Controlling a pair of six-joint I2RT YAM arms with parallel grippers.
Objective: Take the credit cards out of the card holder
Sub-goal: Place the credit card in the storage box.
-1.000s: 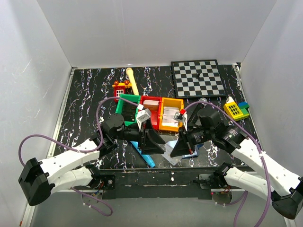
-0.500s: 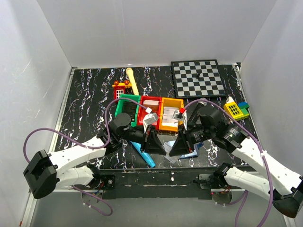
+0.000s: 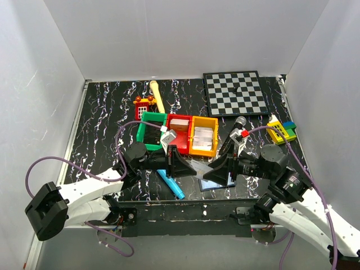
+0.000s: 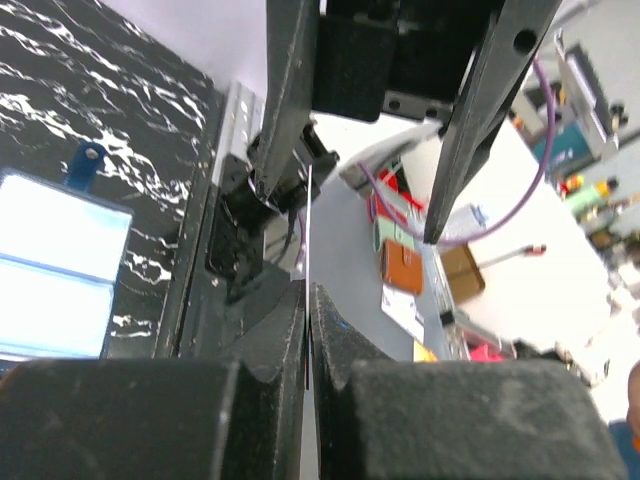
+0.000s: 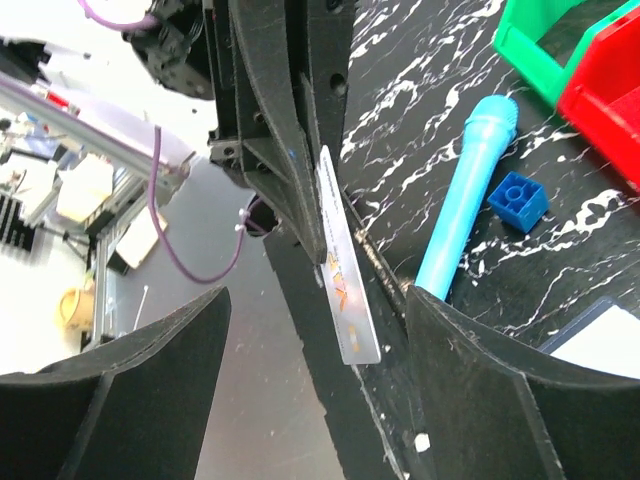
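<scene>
My left gripper [image 3: 194, 167] is shut on a thin silver credit card [image 5: 345, 290], which shows edge-on between its jaws [image 4: 308, 300] in the left wrist view. The card sticks out toward my right gripper [image 5: 310, 390]. The right gripper's jaws stand wide open on either side of the card without touching it, and it sits just right of the left gripper in the top view [image 3: 207, 172]. The card holder [image 3: 219, 182] lies open on the table below the right gripper, with its light blue-grey pockets [image 4: 60, 270] facing up.
A cyan toy microphone [image 5: 465, 190] and a small blue brick [image 5: 518, 197] lie near the holder. Green [image 3: 147, 126], red [image 3: 179, 129] and orange [image 3: 203, 140] bins stand behind the grippers. A chessboard [image 3: 235, 93] lies at the back right, and a yellow toy [image 3: 279, 130] sits at the right.
The left gripper has shut on the card. The right gripper has opened and let the card go.
</scene>
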